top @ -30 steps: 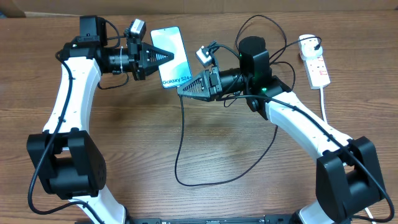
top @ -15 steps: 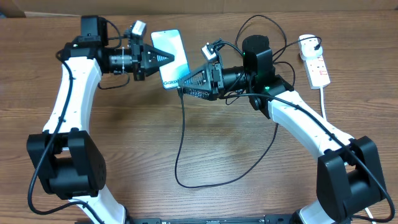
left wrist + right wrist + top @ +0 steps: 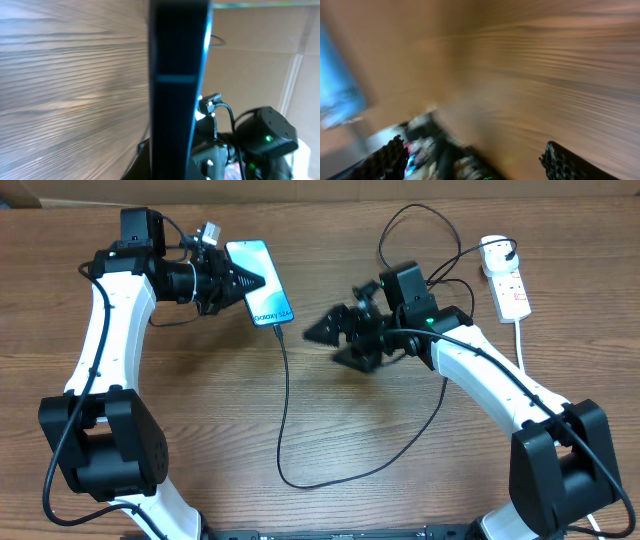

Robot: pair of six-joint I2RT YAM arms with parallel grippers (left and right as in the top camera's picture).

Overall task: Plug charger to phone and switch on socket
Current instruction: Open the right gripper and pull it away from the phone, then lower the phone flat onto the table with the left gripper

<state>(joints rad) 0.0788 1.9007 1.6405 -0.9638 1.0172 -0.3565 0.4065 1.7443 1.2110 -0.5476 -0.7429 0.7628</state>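
Observation:
My left gripper is shut on the phone, holding it above the table with its teal screen facing up. In the left wrist view the phone shows edge-on as a dark bar. The charger's thin black cable meets the phone's bottom edge, loops over the table and runs back to the white plug head in the socket. My right gripper stands open and empty to the right of the phone. In the blurred right wrist view its fingers are wide apart.
The socket's thick white cord runs down the right side of the table. The charger's black cable loops behind the right arm. A cardboard wall lines the table's far edge.
My right gripper has opened, let go of the cable end and drawn back to the right. The left gripper has shifted the phone a little left and down, with the cable hanging from it.

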